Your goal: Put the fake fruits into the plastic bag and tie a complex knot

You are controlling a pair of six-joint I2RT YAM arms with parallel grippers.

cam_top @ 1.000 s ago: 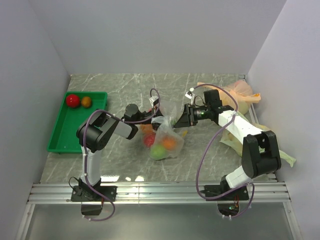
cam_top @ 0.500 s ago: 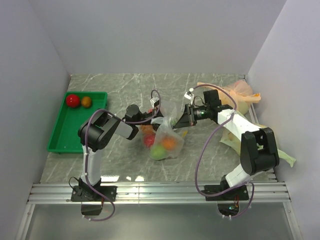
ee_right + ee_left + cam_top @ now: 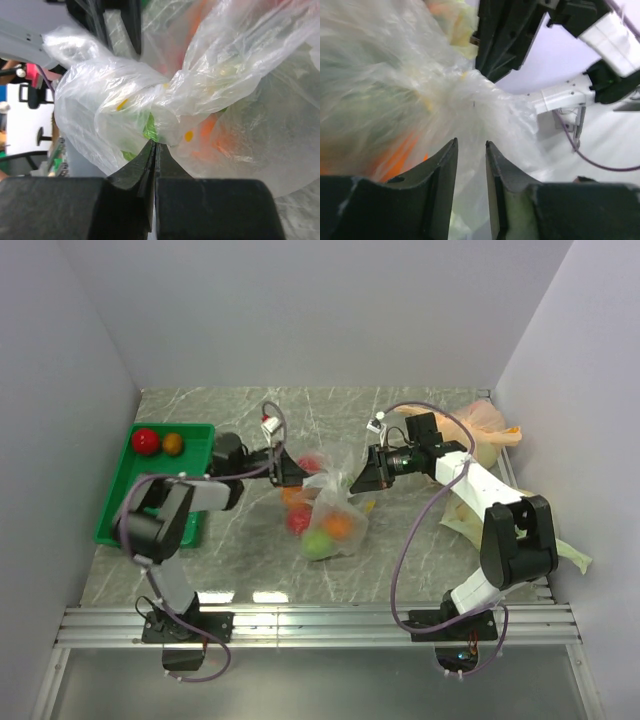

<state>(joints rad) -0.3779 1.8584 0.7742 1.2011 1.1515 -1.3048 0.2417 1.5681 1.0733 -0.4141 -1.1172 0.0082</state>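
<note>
Green tray (image 3: pixel 118 510): under my left elbow now, because that arm swung out left within the last second. A red ball (image 3: pixel 146 440) and an orange ball (image 3: pixel 173 443) sit in its far corner, well to the left of my left hand. Neither is bagged.

Plastic bag (image 3: pixel 338 512): on the table between my two hands, with the neck gathered into a twisted bunch.

Left gripper (image 3: pixel 470 145): was clamped at the bag's neck a second ago and has since let go and backed off. Jaws are narrowly parted and the neck is just ahead of the tips. The wrist view is blurred, but I think nothing is pinched.

Right gripper (image 3: pixel 154 147): went from part-open to fully closed. It's clamped on film at the bunched neck, right at its tips.

Fake fruits (image 3: pixel 320 538): red, orange and light green ones are inside the bag, below and left of my right hand.

My read is that the neck has passed from left to right. That frees the left hand to re-grip a handle loop for the next wrap, so we're in the knot phase. The two balls left in the tray are still an open item.
</note>
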